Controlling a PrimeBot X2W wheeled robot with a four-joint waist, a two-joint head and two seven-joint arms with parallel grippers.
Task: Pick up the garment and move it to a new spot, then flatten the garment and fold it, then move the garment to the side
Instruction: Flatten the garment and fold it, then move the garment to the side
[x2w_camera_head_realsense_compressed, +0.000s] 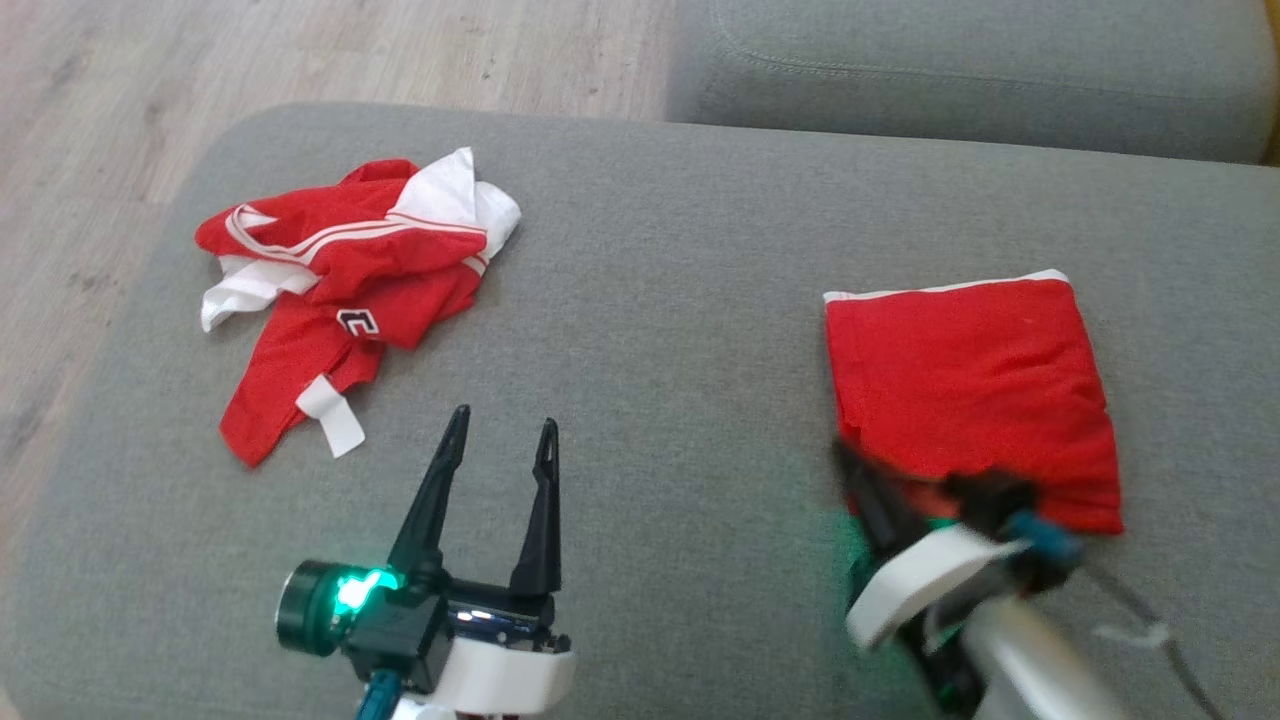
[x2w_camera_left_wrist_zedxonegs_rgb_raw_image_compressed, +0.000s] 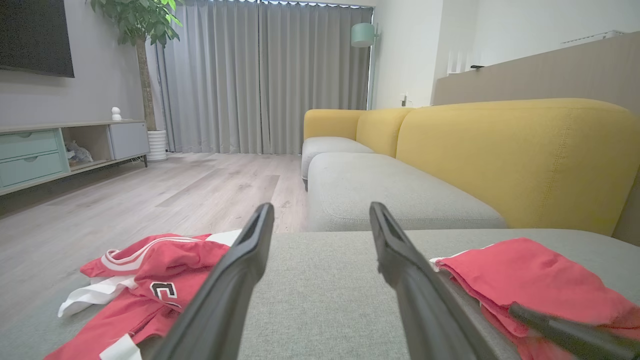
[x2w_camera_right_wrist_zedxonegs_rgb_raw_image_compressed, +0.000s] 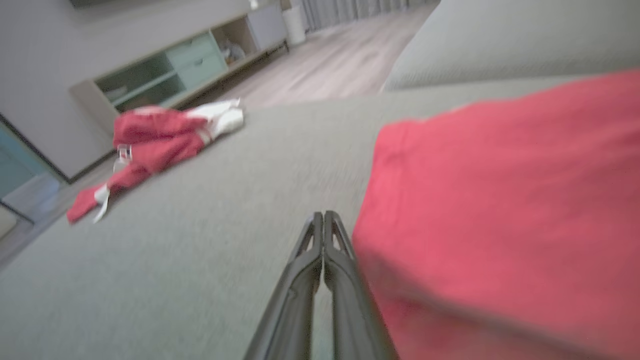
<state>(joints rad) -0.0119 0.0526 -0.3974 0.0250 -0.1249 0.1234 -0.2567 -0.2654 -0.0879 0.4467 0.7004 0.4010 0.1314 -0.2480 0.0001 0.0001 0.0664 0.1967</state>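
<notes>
- The right pincer (x2w_camera_right_wrist_zedxonegs_rgb_raw_image_compressed: 324, 215) is clenching its two dark fingers flat against each other with nothing between them, pointing along the grey seat cushion (x2w_camera_head_realsense_compressed: 660, 350).
- It is sitting just beside the near left corner of the folded red garment (x2w_camera_head_realsense_compressed: 970, 390); the blur makes it impossible to tell whether it is touching the cloth.
- The left pincer (x2w_camera_head_realsense_compressed: 504, 420) is hovering released, its fingers spread apart and gripping nothing, over the bare cushion near its front edge.
- The folded red garment is lying flat as a rough square on the right part of the cushion, showing a thin white trim along its far edge.
- A crumpled red-and-white jersey (x2w_camera_head_realsense_compressed: 350, 270) is lying in a heap near the far left corner of the cushion, well apart from the folded piece, with white stripes, a dark-edged letter and a white tag showing.
- Beyond the far edge, a second grey seat cushion (x2w_camera_head_realsense_compressed: 950, 60) is sitting beside a yellow sofa back (x2w_camera_left_wrist_zedxonegs_rgb_raw_image_compressed: 500, 150).
- Pale wooden floor (x2w_camera_head_realsense_compressed: 100, 100) is running past the cushion's left edge.
</notes>
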